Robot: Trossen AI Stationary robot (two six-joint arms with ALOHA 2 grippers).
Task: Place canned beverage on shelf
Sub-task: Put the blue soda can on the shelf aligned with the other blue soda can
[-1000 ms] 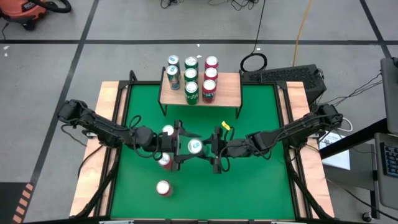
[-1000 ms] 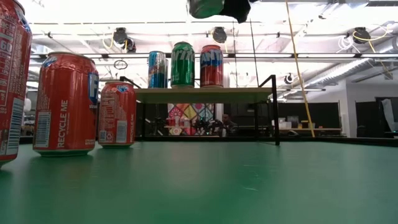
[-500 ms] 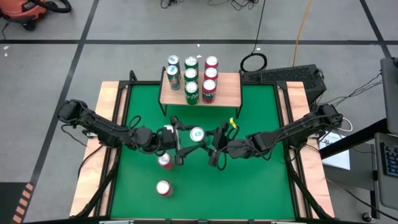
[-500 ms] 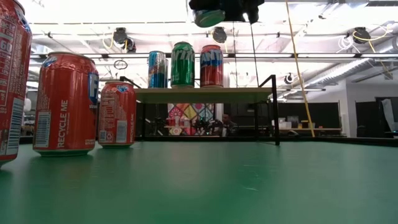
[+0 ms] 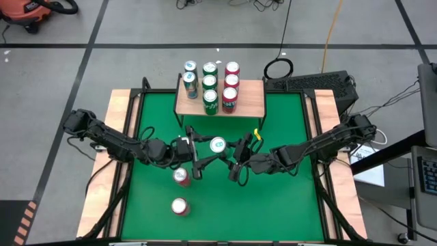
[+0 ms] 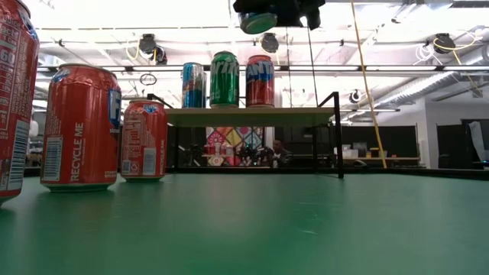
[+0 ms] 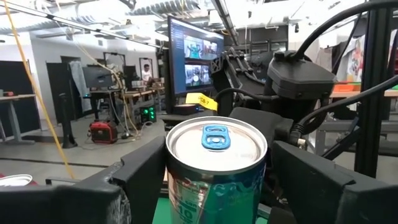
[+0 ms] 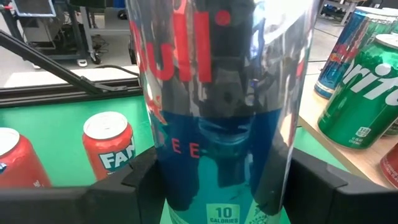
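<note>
Hanging in mid-air between the two arms, the slim teal-and-blue energy drink can (image 5: 217,145) sits above the green worktop (image 5: 287,198), a little short of the shelf (image 5: 249,102). The left end effector (image 7: 214,180) has its fingers on either side of the can's upper body, and the right end effector (image 8: 224,186) brackets its lower wall, but only the right one appears to be pinching it, as in a hand-over.

I judge the can stiff but thin-walled: a hard squeeze could dent it, and its glossy printed skin looks slippery. If full it will be fairly heavy for its width. Mid-body, across the diameter, is the safest place to hold, keeping it upright.

Eight cans (image 5: 210,85) already crowd the shelf's left and middle; its right part is bare. Red soda cans (image 5: 181,176) stand on the worktop nearby.
</note>
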